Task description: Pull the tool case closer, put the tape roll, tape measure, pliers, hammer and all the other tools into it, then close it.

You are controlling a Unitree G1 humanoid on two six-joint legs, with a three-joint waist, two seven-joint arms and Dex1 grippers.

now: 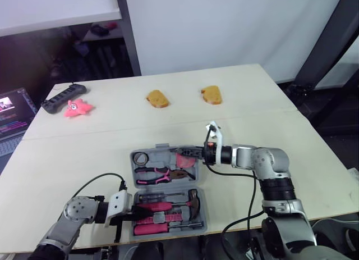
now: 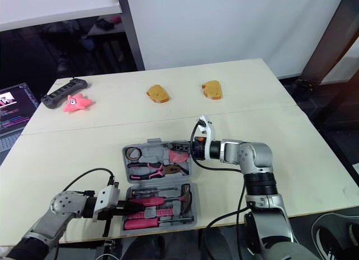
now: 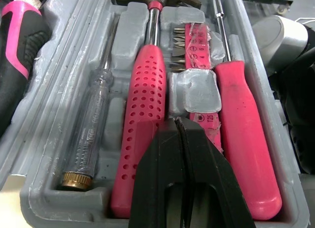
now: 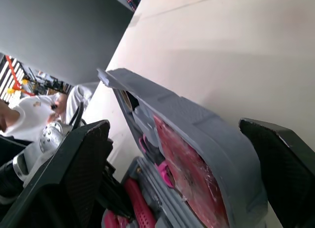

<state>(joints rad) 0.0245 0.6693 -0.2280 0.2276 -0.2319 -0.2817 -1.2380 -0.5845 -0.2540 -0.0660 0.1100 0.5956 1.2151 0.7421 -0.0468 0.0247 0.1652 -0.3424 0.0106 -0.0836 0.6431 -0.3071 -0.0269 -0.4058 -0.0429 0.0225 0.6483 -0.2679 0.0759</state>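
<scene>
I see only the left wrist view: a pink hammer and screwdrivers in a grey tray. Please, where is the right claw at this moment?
Observer: The right claw is open at the far half of the tool case, with that half's far edge between its fingers.
Operator: Is something lying in that far half?
Observer: Yes, the tape roll and the pink tape measure lie in it.
Operator: Do any tools lie outside, on the table?
Observer: None that I can see. On the far part of the table there are two yellow sponge-like pieces, a pink toy and a black power strip.
</scene>
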